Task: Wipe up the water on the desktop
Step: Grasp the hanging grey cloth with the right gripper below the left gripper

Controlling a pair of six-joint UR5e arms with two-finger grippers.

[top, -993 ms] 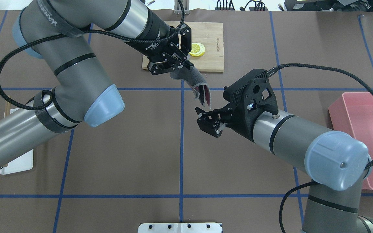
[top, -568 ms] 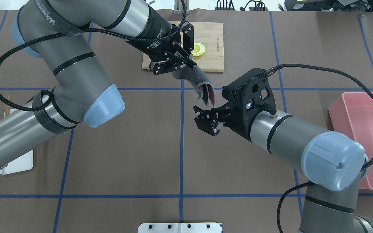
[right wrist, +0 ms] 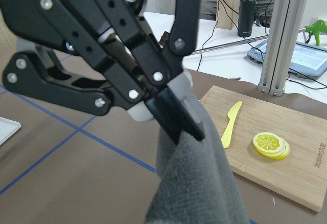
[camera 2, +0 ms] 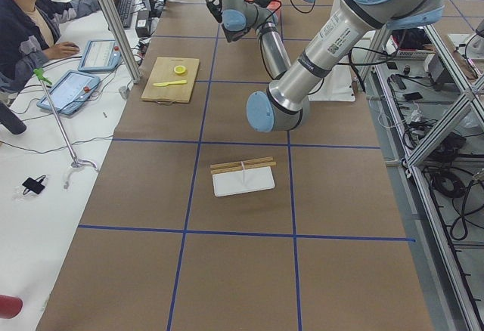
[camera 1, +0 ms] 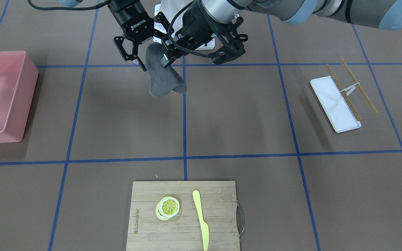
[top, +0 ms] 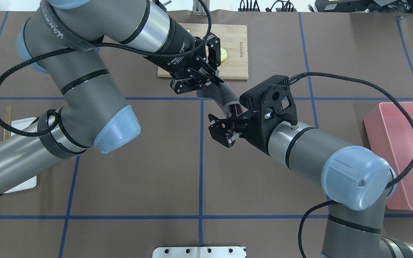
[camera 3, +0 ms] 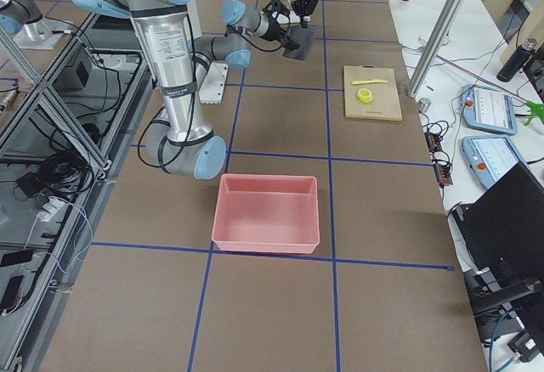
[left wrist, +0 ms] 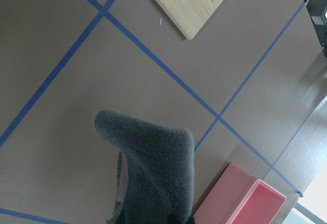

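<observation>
My left gripper (top: 212,79) is shut on the top of a grey cloth (top: 224,97) with a pink inner side, which hangs above the brown desktop (top: 138,172). The cloth shows as a drooping grey fold in the front view (camera 1: 162,78) and the left wrist view (left wrist: 153,157). My right gripper (top: 219,132) is open and empty, just beside the cloth's lower end. The right wrist view shows the left gripper (right wrist: 176,119) pinching the cloth (right wrist: 199,183). I see no water on the desktop.
A bamboo cutting board (camera 1: 218,209) with lemon slices (camera 1: 168,207) and a yellow knife (camera 1: 201,218) lies at the far side. A pink bin (top: 375,132) stands at the right. A white tray (camera 1: 335,104) with chopsticks lies at the left.
My left gripper has carried the cloth a little right and toward the robot. My right gripper has moved left, closer to the cloth's lower end. Both keep their states.
</observation>
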